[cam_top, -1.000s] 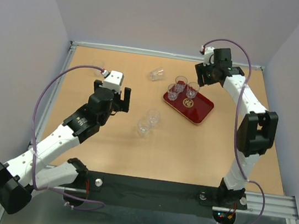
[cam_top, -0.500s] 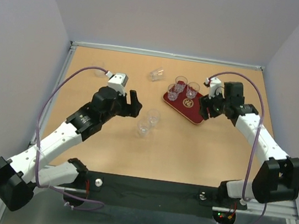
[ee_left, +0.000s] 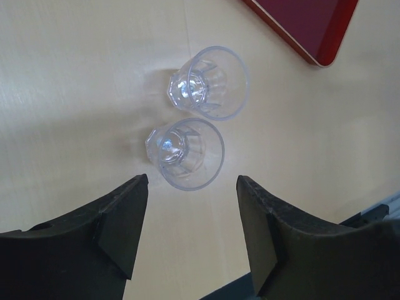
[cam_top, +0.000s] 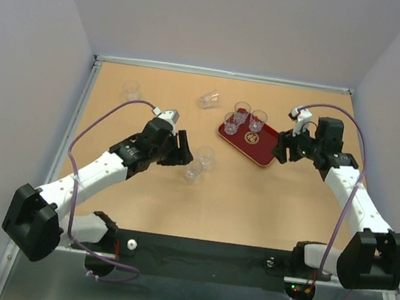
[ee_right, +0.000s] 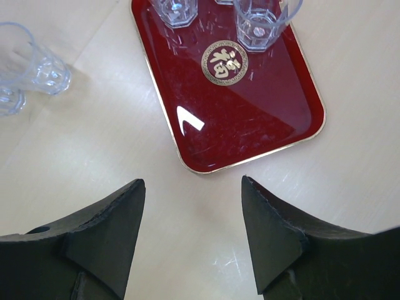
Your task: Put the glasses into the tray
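A wooden table (cam_top: 252, 202) is seen from above, with a robot claw reaching in from each side.

Nearest, at the middle of the table, the left claw (cam_top: 185, 150) hovers low over the wood. Its two dark fingers (ee_left: 119, 225) are spread wide and hold nothing.

Just past its fingertips, two clear glasses stand upright on the bare wood, almost touching each other. The nearer glass (ee_left: 185, 153) lines up with the gap between the fingers but is not yet between them. The second glass (ee_left: 209, 81) stands right behind it.

Farther back and to the right lies the dark red tray (cam_top: 263, 150). It sits at a slant and has a thin gold rim and a round gold emblem (ee_right: 224, 62) at its centre.

The right claw (cam_top: 280, 149) hangs over the wood just beside the tray's right edge. Its fingers are also wide apart and empty.

Three glasses (cam_top: 242, 112) stand upright together at the tray's far end, beyond the emblem.

Past the tray, to its left, a tipped glass (cam_top: 208, 100) lies on its side on the wood.

Near the far left corner sits a last glass (cam_top: 130, 89), well apart from the rest. It is too faint to tell whether it is upright.
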